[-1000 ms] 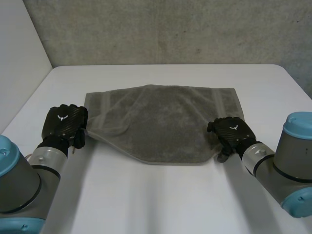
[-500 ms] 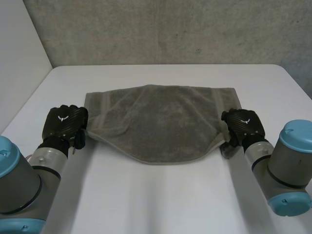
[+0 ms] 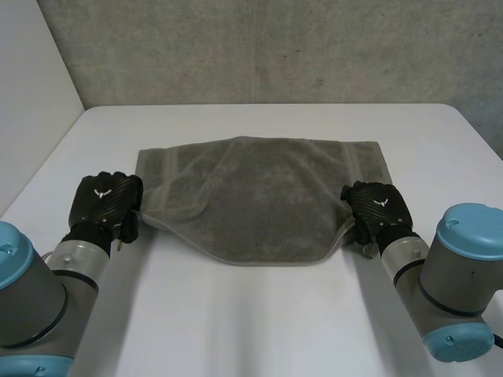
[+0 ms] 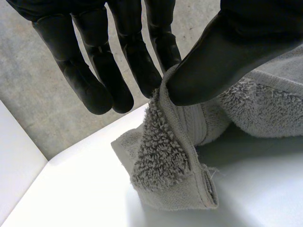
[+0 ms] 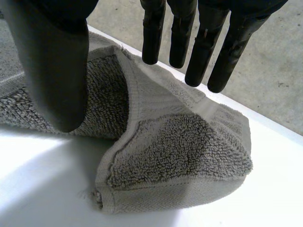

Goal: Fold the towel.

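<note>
Left robot hand (image 4: 236,45) pinches a towel corner and right robot hand (image 5: 52,61) is open over another, fingers straight.

A white table (image 3: 251,330) with a smooth, matte top runs from the near edge of the head view to the back of the scene. Its two far corners are rounded. Right behind its far edge stands a grey concrete wall (image 3: 267,47), rough and mottled, with small dark specks and pits scattered over it. Along the table's left side stands a plain white panel (image 3: 31,86), upright, meeting the concrete wall in a straight vertical corner. The tabletop is brightest near the front.
</note>
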Controlling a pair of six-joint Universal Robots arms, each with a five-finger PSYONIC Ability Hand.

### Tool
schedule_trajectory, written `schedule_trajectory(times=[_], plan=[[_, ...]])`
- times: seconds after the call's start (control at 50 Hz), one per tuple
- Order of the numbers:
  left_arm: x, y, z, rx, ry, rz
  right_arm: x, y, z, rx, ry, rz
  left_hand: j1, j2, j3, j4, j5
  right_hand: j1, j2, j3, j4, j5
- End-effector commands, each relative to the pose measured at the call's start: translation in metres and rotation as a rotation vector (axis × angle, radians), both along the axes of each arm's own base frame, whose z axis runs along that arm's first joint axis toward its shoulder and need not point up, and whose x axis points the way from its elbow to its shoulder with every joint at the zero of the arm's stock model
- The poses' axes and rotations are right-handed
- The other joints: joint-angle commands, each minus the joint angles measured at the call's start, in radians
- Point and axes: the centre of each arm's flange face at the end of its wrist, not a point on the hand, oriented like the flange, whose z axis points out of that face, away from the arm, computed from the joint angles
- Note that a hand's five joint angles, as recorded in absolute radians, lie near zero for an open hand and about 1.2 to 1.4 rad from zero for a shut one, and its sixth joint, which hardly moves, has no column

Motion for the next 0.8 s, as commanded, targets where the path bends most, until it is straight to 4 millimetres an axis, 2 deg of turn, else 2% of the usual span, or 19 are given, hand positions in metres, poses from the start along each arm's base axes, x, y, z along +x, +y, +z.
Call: schedule_trajectory(times=[0.02,0.04,0.08,0.14,0.16,0.18,0.26,0.3,0.36,0.4,0.5,0.54,0.62,0.66,0.7,0.72,0.76,0.8], plan=[[0.001,-0.001,0.000,0.000,0.000,0.002,-0.003,-0.007,0.001,-0.013,-0.006,-0.020,-0.018,-0.111,-0.150,-0.113,-0.251,0.330,0.328,0.325,0.324,0.314],[0.001,-0.001,0.000,0.000,0.000,0.002,-0.003,-0.007,0.001,-0.013,-0.006,-0.020,-0.018,-0.111,-0.150,-0.113,-0.251,0.331,0.329,0.326,0.325,0.316],[0.001,-0.001,0.001,-0.002,0.001,0.004,-0.003,-0.008,0.000,-0.014,-0.004,-0.022,-0.018,-0.111,-0.150,-0.113,-0.251,0.585,0.583,0.580,0.579,0.570],[0.001,-0.001,0.001,-0.002,0.001,0.004,-0.003,-0.009,0.001,-0.018,-0.002,-0.023,-0.018,-0.111,-0.150,-0.113,-0.251,0.698,0.696,0.693,0.692,0.683],[0.001,-0.001,0.001,-0.002,0.001,0.004,-0.004,-0.011,0.002,-0.023,-0.004,-0.026,-0.018,-0.111,-0.150,-0.113,-0.251,0.858,0.856,0.853,0.852,0.842],[0.001,-0.002,0.001,-0.003,0.001,0.005,-0.005,-0.013,0.003,-0.026,-0.004,-0.027,-0.018,-0.111,-0.150,-0.113,-0.251,0.914,0.911,0.909,0.908,0.898],[0.001,-0.002,0.001,-0.005,0.002,0.005,-0.016,-0.023,0.011,-0.042,-0.005,-0.060,-0.018,-0.111,-0.150,-0.113,-0.251,0.914,0.912,0.909,0.908,0.899],[0.001,-0.002,0.001,-0.005,0.002,0.007,-0.024,-0.028,0.026,-0.074,-0.004,-0.068,-0.018,-0.111,-0.150,-0.113,-0.251,0.914,0.912,0.909,0.908,0.899],[0.003,-0.003,0.003,-0.008,0.002,0.011,-0.025,-0.028,0.034,-0.088,0.002,-0.046,-0.018,-0.111,-0.150,-0.113,-0.251,0.914,0.912,0.909,0.908,0.899],[0.004,-0.004,0.005,-0.015,0.005,0.016,-0.029,-0.026,0.048,-0.088,0.056,0.014,-0.018,-0.111,-0.150,-0.113,-0.251,0.914,0.912,0.909,0.908,0.899],[0.009,-0.005,0.018,-0.044,0.009,0.034,-0.037,-0.024,0.064,-0.070,0.159,0.072,-0.018,-0.111,-0.150,-0.113,-0.251,0.914,0.912,0.909,0.908,0.899],[0.011,0.000,0.028,-0.062,0.006,0.034,-0.048,-0.015,0.075,-0.004,0.297,0.137,-0.018,-0.111,-0.150,-0.113,-0.251,0.914,0.912,0.909,0.908,0.899],[0.013,0.010,0.037,-0.051,0.001,0.031,-0.057,-0.003,0.073,0.092,0.406,0.199,-0.018,-0.111,-0.150,-0.113,-0.251,0.914,0.912,0.909,0.908,0.899],[0.015,0.017,0.041,-0.041,-0.002,0.027,-0.060,0.014,0.075,0.159,0.489,0.283,-0.018,-0.111,-0.150,-0.113,-0.251,0.914,0.912,0.909,0.908,0.899],[0.018,0.030,0.047,-0.013,-0.009,0.018,-0.062,0.021,0.080,0.174,0.515,0.314,-0.018,-0.111,-0.150,-0.113,-0.251,0.914,0.912,0.909,0.908,0.899],[0.018,0.030,0.047,-0.013,-0.009,0.018,-0.062,0.021,0.080,0.174,0.515,0.314,-0.018,-0.111,-0.150,-0.113,-0.251,0.914,0.912,0.909,0.908,0.899],[0.023,0.043,0.050,0.012,-0.023,0.000,-0.070,0.031,0.091,0.199,0.537,0.341,-0.018,-0.111,-0.150,-0.113,-0.251,0.914,0.912,0.909,0.908,0.899],[0.026,0.048,0.052,0.012,-0.038,-0.006,-0.074,0.035,0.097,0.206,0.534,0.349,-0.018,-0.111,-0.150,-0.113,-0.251,0.914,0.912,0.909,0.908,0.899]])
